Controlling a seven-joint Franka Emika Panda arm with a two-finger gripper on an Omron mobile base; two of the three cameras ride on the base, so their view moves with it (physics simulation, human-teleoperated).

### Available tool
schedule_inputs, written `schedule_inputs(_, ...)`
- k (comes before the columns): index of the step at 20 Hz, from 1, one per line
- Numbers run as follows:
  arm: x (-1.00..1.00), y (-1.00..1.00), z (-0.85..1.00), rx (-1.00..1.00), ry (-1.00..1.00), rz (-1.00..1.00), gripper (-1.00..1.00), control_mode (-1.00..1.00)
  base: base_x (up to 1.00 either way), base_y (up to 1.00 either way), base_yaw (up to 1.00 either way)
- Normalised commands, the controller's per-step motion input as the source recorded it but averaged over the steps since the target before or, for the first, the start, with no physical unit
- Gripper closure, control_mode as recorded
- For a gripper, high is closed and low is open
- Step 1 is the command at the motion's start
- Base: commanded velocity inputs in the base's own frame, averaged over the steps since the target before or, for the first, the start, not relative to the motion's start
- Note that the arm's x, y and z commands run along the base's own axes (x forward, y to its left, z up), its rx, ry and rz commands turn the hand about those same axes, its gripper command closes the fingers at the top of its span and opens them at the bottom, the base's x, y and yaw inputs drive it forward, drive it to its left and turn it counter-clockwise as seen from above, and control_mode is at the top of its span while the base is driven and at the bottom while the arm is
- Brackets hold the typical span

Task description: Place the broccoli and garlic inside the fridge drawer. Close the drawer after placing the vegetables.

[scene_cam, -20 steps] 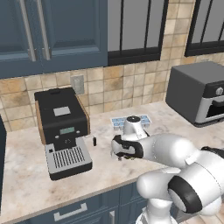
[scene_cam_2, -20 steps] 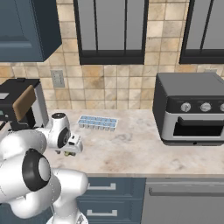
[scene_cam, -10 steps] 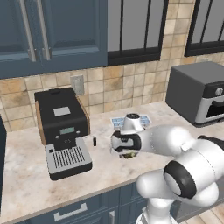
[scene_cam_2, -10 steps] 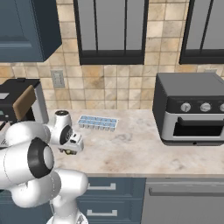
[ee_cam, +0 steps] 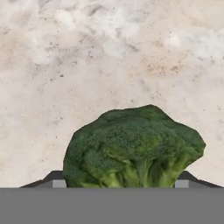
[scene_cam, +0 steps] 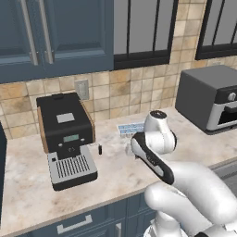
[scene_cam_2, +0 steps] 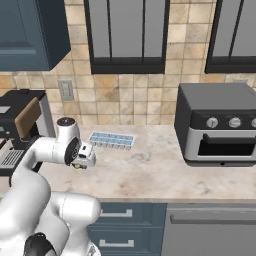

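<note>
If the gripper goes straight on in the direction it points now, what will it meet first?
The broccoli already sits between the fingertips of the gripper. Straight beyond it the hand view shows the marble counter, so the counter would likely come first, though how far away it lies is unclear.

You can see the broccoli (ee_cam: 131,148) crown in the hand view, but its stalk is cut off at the bottom. The gripper (ee_cam: 118,184) tips are almost all hidden behind it, so you cannot tell if they touch it.
</note>
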Motion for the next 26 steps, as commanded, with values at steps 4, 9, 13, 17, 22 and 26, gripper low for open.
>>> schedule_inputs(4,-0.78,-0.22,0.96,0.07,-0.17,0.00,1.00,-1.00,0.00,0.00,0.00)
schedule_inputs(9,-0.98,-0.21,0.92,0.07,-0.15,0.00,1.00,-1.00,0.00,0.00,0.00)
schedule_inputs(13,-0.71,-0.15,0.69,0.04,-0.08,0.00,1.00,-1.00,0.00,0.00,0.00)
schedule_inputs(17,-0.38,-0.04,-0.01,0.00,0.00,0.00,1.00,-1.00,0.00,0.00,0.00)
schedule_inputs(22,-0.02,0.06,-0.14,-0.06,0.02,0.00,1.00,-1.00,0.00,0.00,0.00)
schedule_inputs(26,-0.38,0.00,-0.04,0.00,-0.05,0.00,1.00,1.00,-0.50,0.00,0.06)
